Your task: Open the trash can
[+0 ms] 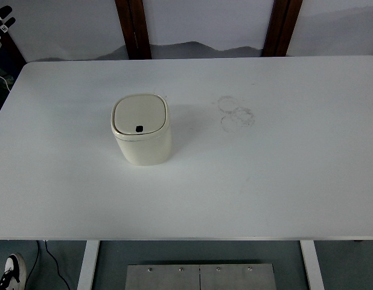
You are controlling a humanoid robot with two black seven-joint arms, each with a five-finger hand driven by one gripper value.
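The small cream trash can point(141, 130) stands upright, lid closed, left of centre on the white table point(283, 181), probably light, rigid, slippery plastic best pressed at the dark lid button point(139, 128), and neither hand shows, so finger state is unknowable

Single steep overhead view of table point(283, 181)

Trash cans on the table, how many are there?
1. The trash can stands on the table, left of the middle, with its lid shut. Nothing on the table could hide another.
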